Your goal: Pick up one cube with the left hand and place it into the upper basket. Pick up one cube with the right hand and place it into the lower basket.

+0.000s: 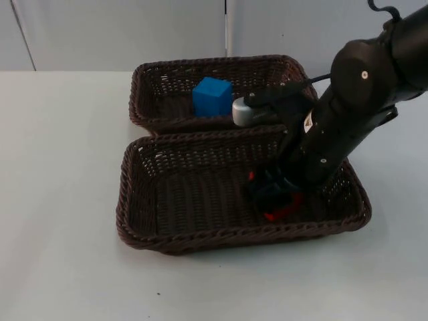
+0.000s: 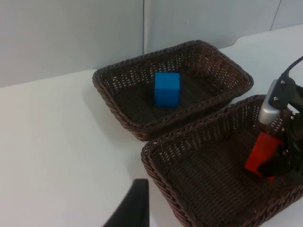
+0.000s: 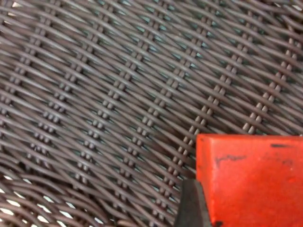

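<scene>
Wicker lower basket (image 1: 167,234) had the right gripper (image 1: 273,196) down inside it, fingers clamped on the red cube (image 3: 251,182), which sat low over the weave near the basket's right end. Blue cube (image 1: 212,97) lay in the upper basket (image 1: 150,73). Left gripper's fingertip (image 2: 132,208) waited over the white table (image 1: 60,167); couldn't tell if it was apart or together.

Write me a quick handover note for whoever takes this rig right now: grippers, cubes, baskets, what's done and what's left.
Right gripper: down inside the lower basket, shut on the red cube, close over the weave.
Left gripper: waits above the table, off to the baskets' side.
Blue cube: lies in the upper basket.
Done: left-hand placement.
Left: release the red cube, withdraw the right arm.
</scene>
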Robot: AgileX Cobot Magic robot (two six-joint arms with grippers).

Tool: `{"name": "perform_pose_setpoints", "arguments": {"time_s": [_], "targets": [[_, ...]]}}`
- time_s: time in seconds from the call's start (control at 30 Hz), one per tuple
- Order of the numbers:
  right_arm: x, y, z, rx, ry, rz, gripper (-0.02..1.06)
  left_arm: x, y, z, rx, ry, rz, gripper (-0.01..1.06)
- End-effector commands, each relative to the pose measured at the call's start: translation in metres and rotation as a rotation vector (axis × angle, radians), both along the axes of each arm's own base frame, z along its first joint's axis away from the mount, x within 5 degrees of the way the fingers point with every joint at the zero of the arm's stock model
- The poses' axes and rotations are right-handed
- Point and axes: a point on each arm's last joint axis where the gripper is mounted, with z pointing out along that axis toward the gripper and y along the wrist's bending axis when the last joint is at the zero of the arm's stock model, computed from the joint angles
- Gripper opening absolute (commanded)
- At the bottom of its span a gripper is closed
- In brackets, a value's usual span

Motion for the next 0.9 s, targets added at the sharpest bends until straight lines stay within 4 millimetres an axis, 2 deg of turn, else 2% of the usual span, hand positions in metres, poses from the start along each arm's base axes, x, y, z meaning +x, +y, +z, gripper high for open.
{"name": "perform_pose_setpoints", "arguments": {"time_s": [0.0,0.03,0.13,0.2,0.37,0.47,0.6,0.63,0.77,0.8,0.87], "targets": [[0.001,0.002,0.004,0.019,-0.021,-0.006,0.52,-0.001,0.000,-0.001,-0.012,-0.002,0.003,0.95],[0.001,0.002,0.004,0.019,-0.021,-0.006,0.52,-0.001,0.000,-0.001,-0.012,-0.002,0.003,0.95],[0.001,0.002,0.004,0.024,-0.017,-0.018,0.69,-0.001,0.000,-0.001,-0.012,-0.002,0.003,0.95],[0.001,0.002,0.004,0.026,-0.015,-0.025,0.72,-0.001,0.000,-0.001,-0.012,-0.002,0.003,0.95],[0.001,0.002,0.006,0.025,-0.013,-0.025,0.72,-0.001,0.000,-0.001,-0.012,-0.002,0.003,0.95],[0.000,0.002,0.016,0.033,-0.023,-0.024,0.72,-0.001,0.000,-0.001,-0.012,-0.002,0.003,0.95],[-0.003,-0.001,0.045,0.056,-0.054,-0.021,0.72,-0.001,0.000,-0.001,-0.012,-0.002,0.003,0.95],[-0.003,-0.001,0.045,0.056,-0.054,-0.021,0.72,-0.001,0.000,-0.001,-0.012,-0.002,0.003,0.95],[-0.011,-0.006,0.081,0.082,-0.086,-0.018,0.72,-0.001,0.000,-0.001,-0.012,-0.002,0.003,0.95],[-0.011,-0.006,0.081,0.082,-0.086,-0.018,0.72,-0.001,0.000,-0.001,-0.012,-0.002,0.003,0.95],[-0.016,-0.010,0.107,0.109,-0.122,-0.017,0.72,-0.001,0.000,-0.001,-0.012,-0.002,0.003,0.95]]}}
